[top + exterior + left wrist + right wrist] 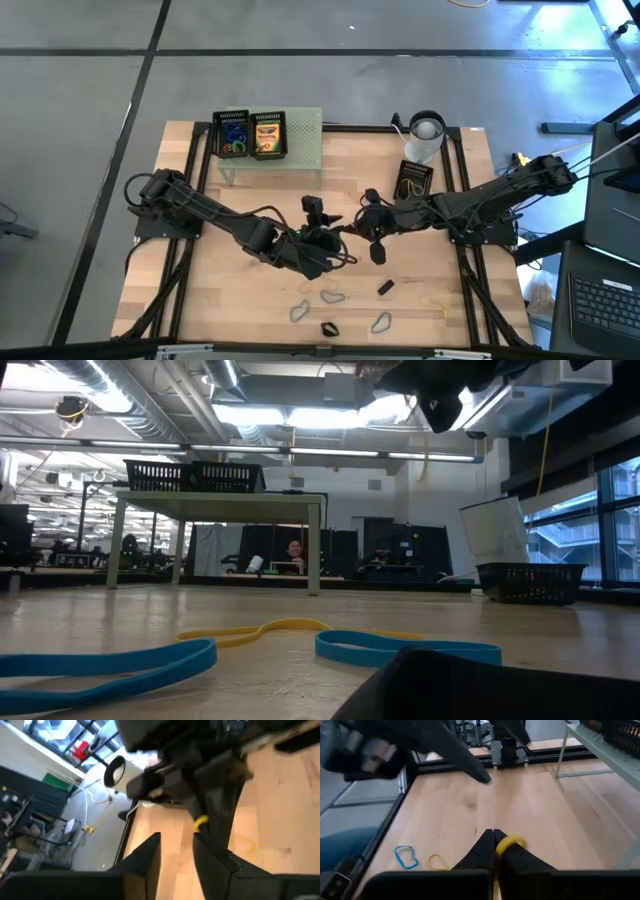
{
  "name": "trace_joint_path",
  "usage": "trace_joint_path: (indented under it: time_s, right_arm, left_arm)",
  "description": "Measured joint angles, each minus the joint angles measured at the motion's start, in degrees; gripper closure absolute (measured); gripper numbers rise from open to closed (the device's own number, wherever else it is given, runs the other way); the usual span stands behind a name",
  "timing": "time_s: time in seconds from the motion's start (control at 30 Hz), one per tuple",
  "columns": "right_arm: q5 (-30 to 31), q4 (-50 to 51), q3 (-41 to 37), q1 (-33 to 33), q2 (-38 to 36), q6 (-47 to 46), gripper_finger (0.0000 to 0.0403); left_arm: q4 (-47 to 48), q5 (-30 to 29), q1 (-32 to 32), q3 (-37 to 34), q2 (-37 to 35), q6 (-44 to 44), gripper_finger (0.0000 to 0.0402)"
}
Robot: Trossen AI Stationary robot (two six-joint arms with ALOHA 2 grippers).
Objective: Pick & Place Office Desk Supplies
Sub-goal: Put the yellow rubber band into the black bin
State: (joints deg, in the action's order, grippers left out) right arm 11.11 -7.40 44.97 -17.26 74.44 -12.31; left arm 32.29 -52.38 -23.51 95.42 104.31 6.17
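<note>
My right gripper (495,839) is over the table's middle (365,222), shut on a thin yellow rubber band (509,842). My left gripper (177,855) faces it from the left (322,236), open, with its fingers apart and touching nothing. The right gripper's tip with the yellow band (200,821) shows just ahead of the left fingers. On the table near its front edge lie grey-blue loops (332,296) and small black clips (385,287). A blue loop (405,856) and another yellow band (437,862) lie flat on the wood. My right gripper pinches the yellow rubber band between its two fingertips. A short loop of the band (512,841) sticks out beside the fingers. The fingers come from the table's right. The rest of the band is hidden by the fingers.
The pale green stand (300,140) at the far edge carries two black baskets, one with coloured loops (233,135), one with a crayon box (267,135). A white cup (425,135) and a third black basket (413,178) stand far right. Blue loops (110,660) lie close to the low camera.
</note>
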Motion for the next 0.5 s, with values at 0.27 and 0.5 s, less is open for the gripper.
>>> trace_joint_path:
  time_s: [0.27, 0.5]
  right_arm:
    - [4.2, 11.0, 0.0, 1.9, -6.3, -5.7, 0.0402]
    - [12.8, 29.6, 0.0, 6.3, -12.9, -14.9, 0.0402]
  left_arm:
    - [5.7, 2.2, -0.1, 0.0, 0.0, -8.1, 0.0257]
    - [8.5, 7.8, -1.2, 0.0, 0.0, -15.9, 0.0261]
